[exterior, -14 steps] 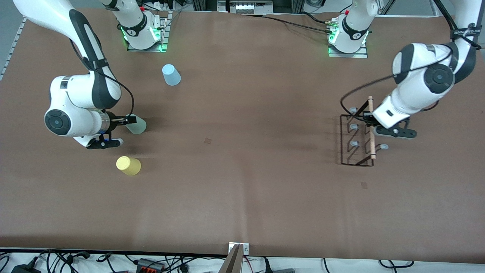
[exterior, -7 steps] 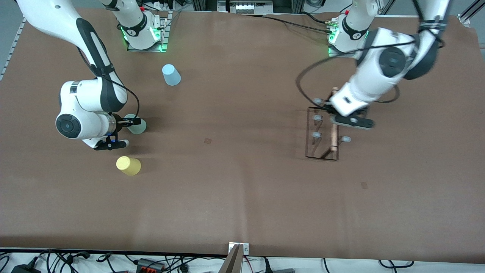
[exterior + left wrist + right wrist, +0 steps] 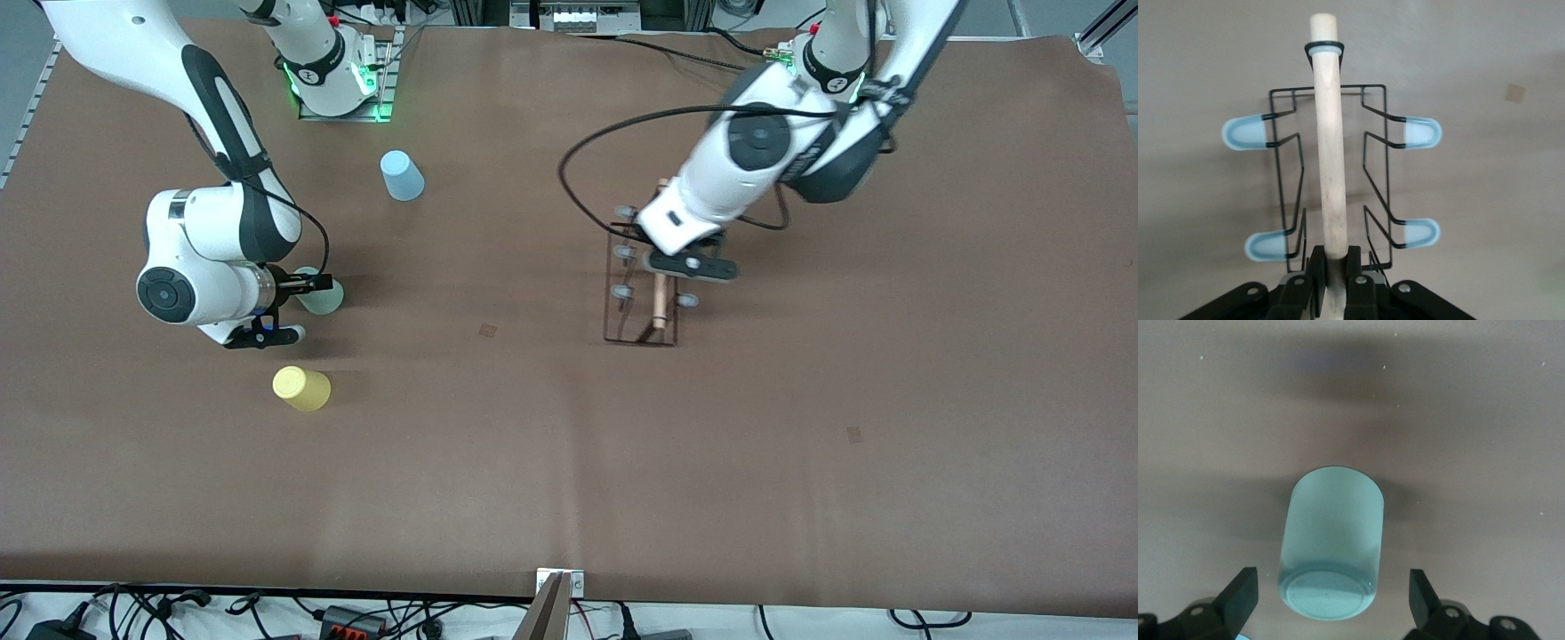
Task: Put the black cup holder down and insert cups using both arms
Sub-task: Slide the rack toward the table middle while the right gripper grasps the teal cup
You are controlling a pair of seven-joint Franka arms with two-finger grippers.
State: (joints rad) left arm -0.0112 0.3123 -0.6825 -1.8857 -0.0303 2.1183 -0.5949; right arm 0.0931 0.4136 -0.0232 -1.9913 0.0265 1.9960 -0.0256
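The black cup holder (image 3: 638,298), a wire rack with a wooden rod and pale blue capped prongs, hangs from my left gripper (image 3: 662,267) over the middle of the table. In the left wrist view my left gripper (image 3: 1333,267) is shut on the wooden rod (image 3: 1328,153). The mint green cup (image 3: 324,297) stands upside down toward the right arm's end. My right gripper (image 3: 313,284) is open, with a finger on each side of the mint cup (image 3: 1331,540) and not touching it. The yellow cup (image 3: 302,388) is nearer the camera. The light blue cup (image 3: 402,175) is farther from it.
The brown table mat (image 3: 533,444) covers the whole table. Both arm bases (image 3: 338,80) stand along the edge farthest from the camera. A cable loop (image 3: 578,178) hangs from the left arm above the table. Plugs and cables lie along the near edge (image 3: 356,618).
My left arm has carried the cup holder from the left arm's end toward the middle of the table. My right gripper has shifted slightly closer around the mint cup.
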